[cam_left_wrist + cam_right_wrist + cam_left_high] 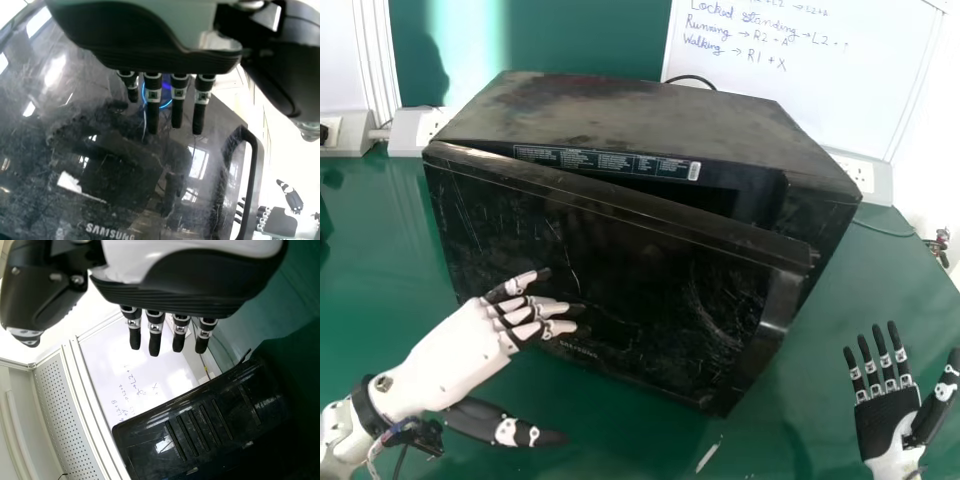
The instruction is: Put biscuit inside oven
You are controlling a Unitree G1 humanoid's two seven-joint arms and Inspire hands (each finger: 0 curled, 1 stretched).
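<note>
Oven door [650, 290] — right edge ajar

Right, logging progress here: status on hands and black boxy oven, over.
Black-white left hand open before scratched black oven door; right hand open, to its right. Door ajar; left hand may block its swing.

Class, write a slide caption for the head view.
Oven ajar on a green table: robot's left hand before its door, right hand open to the side.
</note>
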